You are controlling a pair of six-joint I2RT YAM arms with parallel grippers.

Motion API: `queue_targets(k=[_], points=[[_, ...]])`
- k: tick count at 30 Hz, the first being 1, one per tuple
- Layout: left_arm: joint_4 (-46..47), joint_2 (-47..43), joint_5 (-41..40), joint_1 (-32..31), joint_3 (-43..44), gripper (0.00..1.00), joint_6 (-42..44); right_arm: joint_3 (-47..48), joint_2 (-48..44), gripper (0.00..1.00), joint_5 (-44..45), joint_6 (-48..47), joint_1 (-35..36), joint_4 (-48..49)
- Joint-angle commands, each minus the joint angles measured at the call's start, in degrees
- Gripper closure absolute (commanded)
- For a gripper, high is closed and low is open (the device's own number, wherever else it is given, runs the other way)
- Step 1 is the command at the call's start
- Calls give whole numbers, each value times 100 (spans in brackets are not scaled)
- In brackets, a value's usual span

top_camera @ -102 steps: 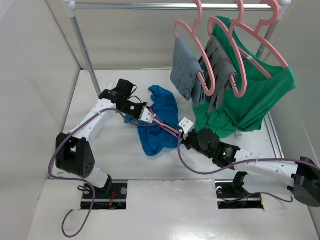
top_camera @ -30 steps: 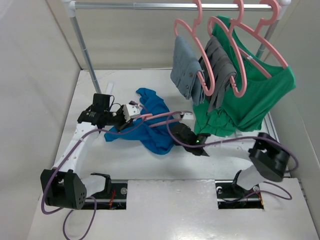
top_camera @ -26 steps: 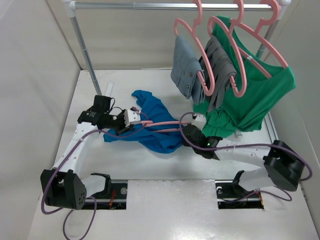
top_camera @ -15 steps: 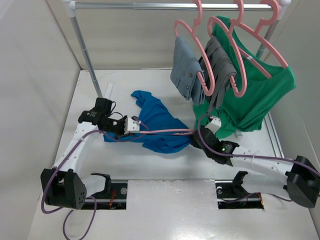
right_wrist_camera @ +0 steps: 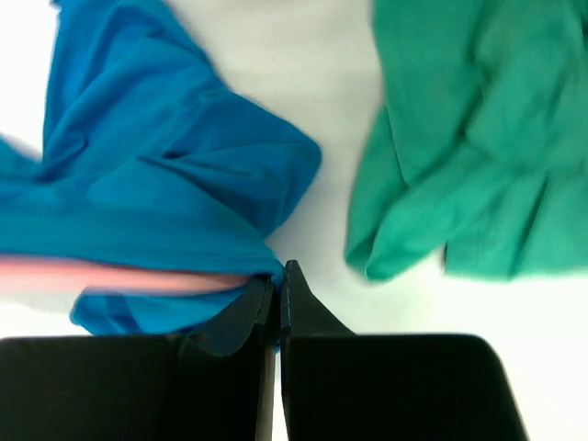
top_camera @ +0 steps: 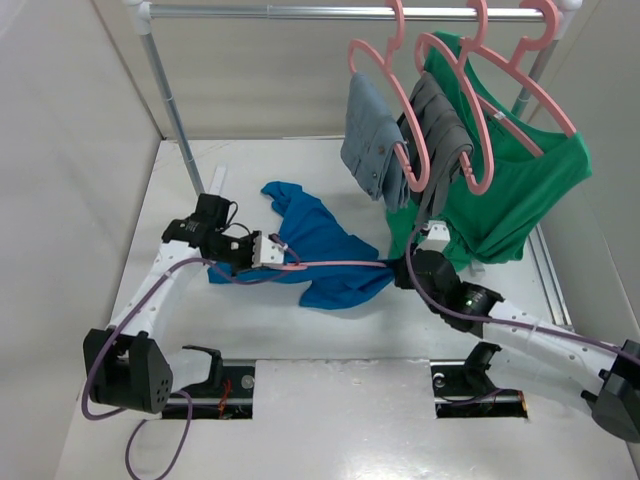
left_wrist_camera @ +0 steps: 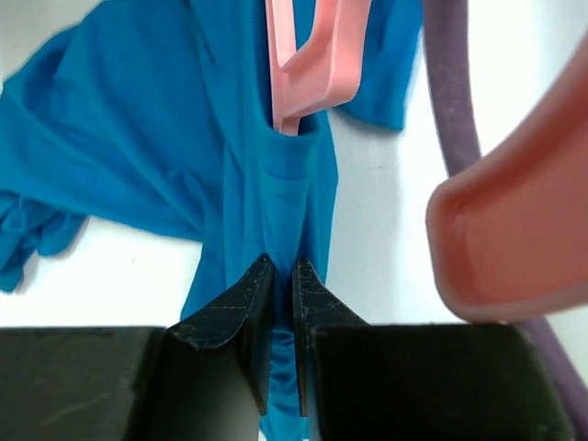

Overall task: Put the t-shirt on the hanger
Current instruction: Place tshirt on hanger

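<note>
Threading step, by my read: the hanger (top_camera: 340,264) is held up off the table and runs between the two grippers, part of it under or inside the t-shirt (top_camera: 325,235), which sits bunched mid-table between the arms. Left gripper (left_wrist_camera: 277,276) is clamped on a fold of blue fabric, just below where a pink hanger end runs into the cloth. Right gripper (right_wrist_camera: 277,280) has jaws closed at the shirt's right edge, where the pink bar ends; can't tell if it pinches cloth, plastic or both. Shirt isn't seated: no neck opening visible, shoulders not over the hanger. Next move probably needs the two grips to work the fabric along the hanger without dragging the hanger back out. Risk: green shirt (right_wrist_camera: 459,138) has its hem pooled just beside the right gripper and could snag. Table (top_camera: 250,320) is plain white and looks smooth, so I'd expect cloth to slide. White walls all round; rail (top_camera: 300,12) at the back carries other pink hangers with grey garments (top_camera: 370,135) and the green shirt.
</note>
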Motion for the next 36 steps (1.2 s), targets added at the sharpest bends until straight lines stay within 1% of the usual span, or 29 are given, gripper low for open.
queue_targets(k=[1, 3, 4, 5, 6, 7, 8, 9, 10, 11, 12, 15, 16, 18, 19, 21, 22, 25, 26, 27, 29, 30, 31, 33, 36], points=[[86, 33, -1181, 36, -64, 100, -488, 368, -105, 100, 383, -2391, -75, 296], [298, 33, -1330, 35, -64, 100, -541, 587, -158, 100, -406, -3097, -5, 489], [377, 33, -1383, -17, -64, 100, -628, 675, -158, 100, -748, -3666, -4, 542], [447, 33, -1435, -87, -64, 100, -629, 772, -158, 100, -1109, -3881, -4, 604], [509, 33, -1436, -88, -64, 100, -629, 860, -158, 100, -1721, -4048, -4, 604], [509, 33, -1436, -175, -64, 100, -629, 1035, 7, 100, -1997, -4189, -4, 604], [396, 85, -1340, -228, 23, 100, -420, 1123, 105, 100, -2235, -4399, 56, 674], [169, 86, -965, -229, 172, 100, -296, 1298, 358, 100, -2585, -4488, 118, 727], [167, 86, -805, -307, 173, 100, -295, 1405, 360, 100, -2763, -4576, 119, 727], [88, 86, -681, -386, 321, 100, -295, 1519, 656, 100, -2921, -4769, 197, 780], [88, 86, -602, -596, 392, 100, -295, 1650, 825, 100, -3227, -4858, 259, 780], [88, 86, -548, -1000, 525, 100, -348, 2169, 1396, 100, -3695, -5191, 549, 780], [88, 86, -400, -1002, 594, 100, -348, 2266, 1485, 100, -3914, -5245, 549, 780], [-131, 24, -206, -1002, 734, 100, -138, 2320, 1538, 100, -3986, -5245, 611, 780], [-271, 24, -66, -1002, 736, 100, 11, 2320, 1538, 88, -3838, -5332, 611, 780], [-676, 24, 13, -1002, 806, 100, 441, 2119, 1276, 76, -3627, -5333, 611, 728], [-747, 24, 14, -1002, 806, 100, 443, 2048, 1170, 65, -3521, -5403, 611, 727], [-958, 24, 14, -1002, 806, 100, 819, 1872, 740, 47, -3380, -5578, 611, 675], [-958, 24, 14, -1002, 806, 100, 821, 1871, 669, 40, -3310, -5631, 611, 605], [-958, 24, 14, -1002, 806, 100, 821, 1871, 616, 40, -3309, -5693, 611, 543], [-836, 24, 14, -1002, 806, 100, 760, 2169, 694, 38, -3485, -5895, 611, 280], [-835, 76, 153, -1002, 806, 100, 673, 2301, 781, 38, -3711, -5896, 611, 201], [-783, 77, 216, -1002, 936, 100, 672, 2537, 1009, 38, -3827, -5957, 611, 139], [-783, 217, 400, -1002, 1043, 100, 610, 2688, 1264, 38, -4161, -5957, 672, 86], [-835, 288, 454, -1002, 1166, 100, 610, 2829, 1757, 38, -4311, -6027, 830, 86]])
